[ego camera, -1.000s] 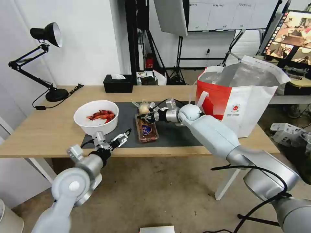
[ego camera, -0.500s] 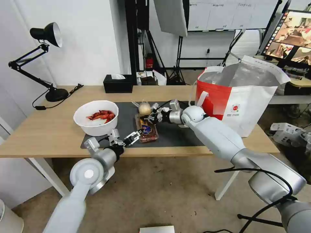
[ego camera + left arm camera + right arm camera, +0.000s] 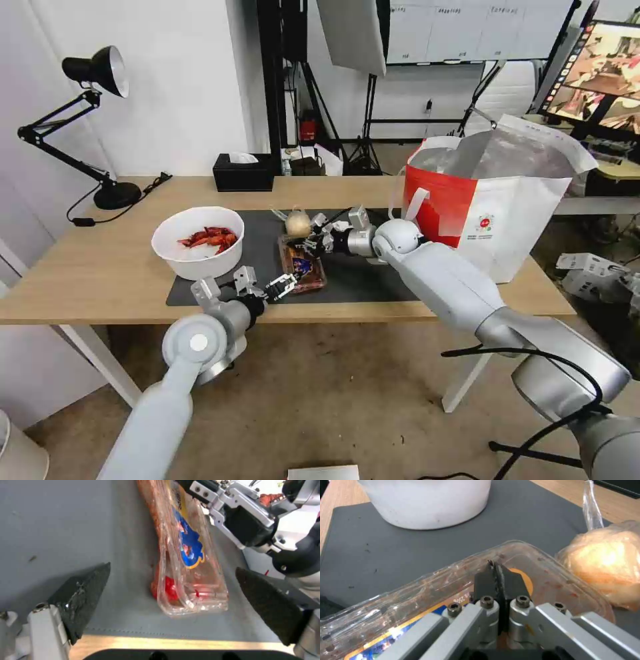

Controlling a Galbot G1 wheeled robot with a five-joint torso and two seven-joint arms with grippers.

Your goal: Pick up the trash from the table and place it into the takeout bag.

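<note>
While the right gripper is pinched shut over the far end of the clear tray, the left gripper sits at the tray's near end with its jaws wide apart. From the left wrist, the two dark fingertips stand on each side of the tray, not touching it. From the right wrist, the fingers are pressed together above the tray's lid; I cannot tell if they grip it. The tray lies on the dark mat on the table. A small knotted bag lies just beside the tray's far end. The white bowl of red shells stands on the mat's left end. The big red and white takeout bag stands open at the table's right end.
</note>
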